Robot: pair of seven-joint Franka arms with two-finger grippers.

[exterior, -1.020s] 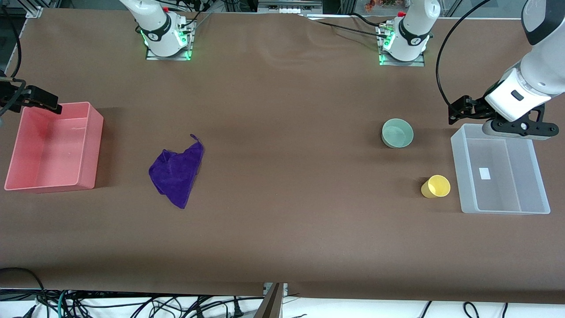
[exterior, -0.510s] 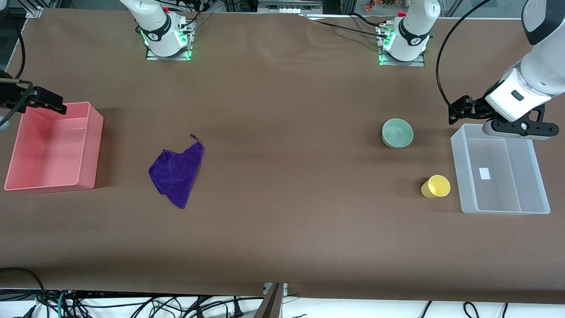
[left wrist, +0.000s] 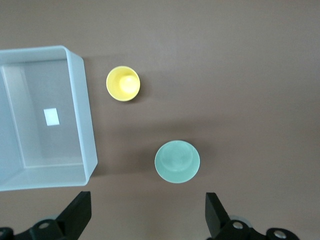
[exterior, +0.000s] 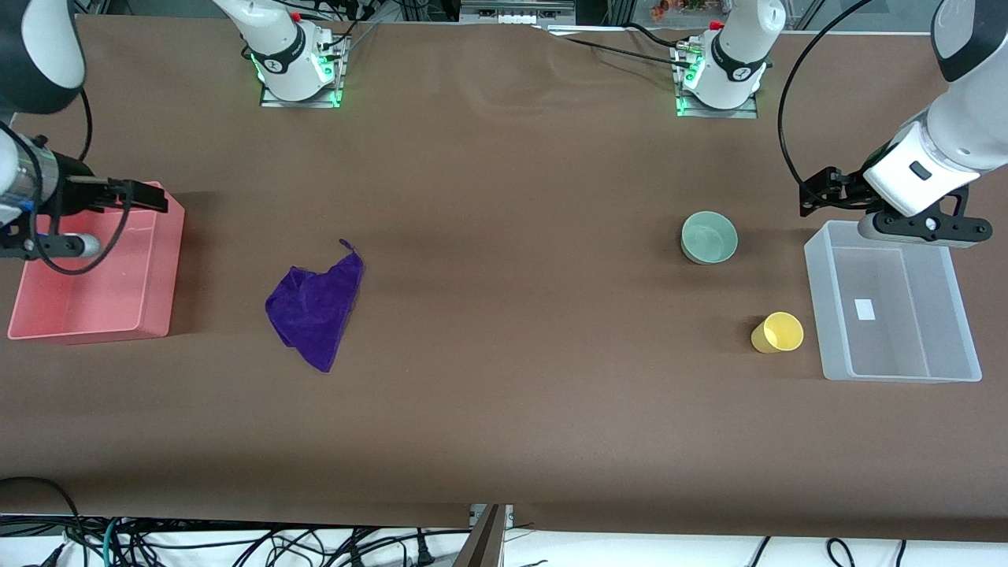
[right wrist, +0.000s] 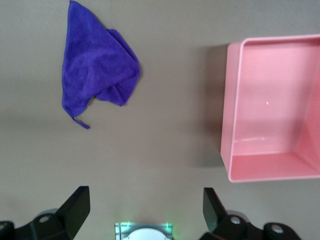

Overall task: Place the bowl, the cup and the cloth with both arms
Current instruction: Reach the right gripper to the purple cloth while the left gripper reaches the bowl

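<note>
Cup (exterior: 777, 332) beside clear bin (exterior: 969, 370); bowl (exterior: 709, 237) nr.

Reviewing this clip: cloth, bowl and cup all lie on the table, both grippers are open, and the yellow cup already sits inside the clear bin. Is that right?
Not quite. The cup stands on the table beside the clear bin, not inside it; the front view shows this. The rest holds: cloth and bowl lie on the table, and the left gripper and right gripper are open.

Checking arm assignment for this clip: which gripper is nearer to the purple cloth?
Right. The right gripper hangs open over the pink bin, beside the cloth. The left gripper, also open, is up by the clear bin at the table's other end.
</note>
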